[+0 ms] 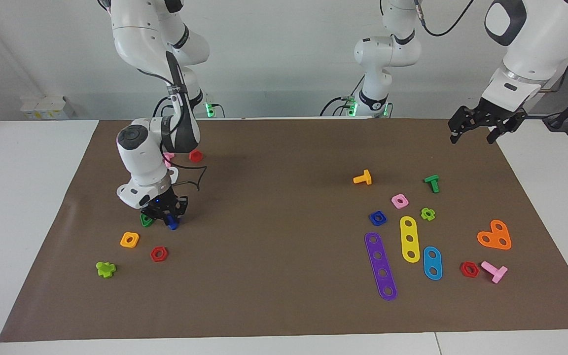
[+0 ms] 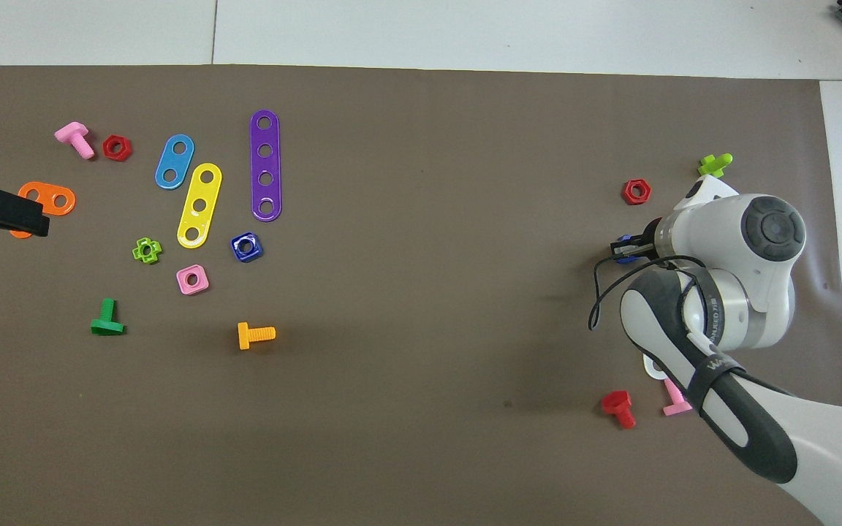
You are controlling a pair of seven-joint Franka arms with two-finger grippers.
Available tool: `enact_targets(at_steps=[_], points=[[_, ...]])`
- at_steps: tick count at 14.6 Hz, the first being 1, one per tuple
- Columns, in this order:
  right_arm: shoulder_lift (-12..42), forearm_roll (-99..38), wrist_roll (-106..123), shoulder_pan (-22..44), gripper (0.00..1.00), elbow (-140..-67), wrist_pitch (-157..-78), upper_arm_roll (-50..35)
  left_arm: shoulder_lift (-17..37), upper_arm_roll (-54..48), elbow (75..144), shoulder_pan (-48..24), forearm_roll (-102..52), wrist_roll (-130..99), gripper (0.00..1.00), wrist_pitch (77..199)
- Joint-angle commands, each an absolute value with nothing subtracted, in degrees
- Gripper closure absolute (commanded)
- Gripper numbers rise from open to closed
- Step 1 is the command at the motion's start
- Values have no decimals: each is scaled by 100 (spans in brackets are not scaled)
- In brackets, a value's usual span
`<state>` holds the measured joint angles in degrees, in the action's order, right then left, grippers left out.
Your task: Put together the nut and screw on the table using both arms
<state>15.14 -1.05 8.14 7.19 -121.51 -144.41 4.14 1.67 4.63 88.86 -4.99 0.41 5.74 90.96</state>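
Observation:
The dark-blue screw point(image 1: 172, 225) lies on the brown mat point(image 1: 274, 197) at the right arm's end of the table. My right gripper point(image 1: 166, 215) is low over it and its fingers are closed on it. In the overhead view only a bit of the blue screw point(image 2: 621, 248) shows at the right gripper point(image 2: 629, 248), under the arm's wrist. The dark-blue square nut point(image 1: 377, 217) lies flat toward the left arm's end, beside the purple strip point(image 1: 380, 266); it also shows in the overhead view point(image 2: 246, 246). My left gripper point(image 1: 474, 130) is open and empty, raised over the mat's edge.
A green triangular nut point(image 1: 146, 220), an orange square nut point(image 1: 129, 239) and a red hex nut point(image 1: 159, 254) lie close to the right gripper. A pink nut point(image 1: 399, 200), a lime nut point(image 1: 428, 214), strips and several screws lie around the blue nut.

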Motion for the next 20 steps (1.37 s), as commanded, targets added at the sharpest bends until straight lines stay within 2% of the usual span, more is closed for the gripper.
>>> enact_targets(at_steps=[1, 6, 10, 13, 15, 17, 20], points=[[1547, -220, 827, 650, 100, -12190, -14563, 387, 9, 431, 9079, -448, 44, 659, 0, 9176], [1398, -360, 345, 773, 100, -11893, -14292, 378, 9, 431, 9079, -448, 44, 650, 0, 9202], [1406, -343, -981, 1325, 100, -10762, -13257, 378, 0, 422, 9079, -501, 44, 624, 0, 9176], [1704, -237, -2290, 2089, 100, -9925, -12903, 378, -70, 431, 9193, -519, 44, 703, 0, 9255], [2002, -106, -3107, 2686, 100, -9661, -12929, 387, -70, 422, 9220, -527, 44, 642, 0, 9255], [2161, 52, -3689, 2987, 100, -9554, -12999, 378, -88, 422, 9263, -493, 44, 650, 0, 9263], [2740, 814, -4637, 3523, 100, -9318, -13121, 387, -237, 413, 9579, -475, 44, 685, 0, 9438]])
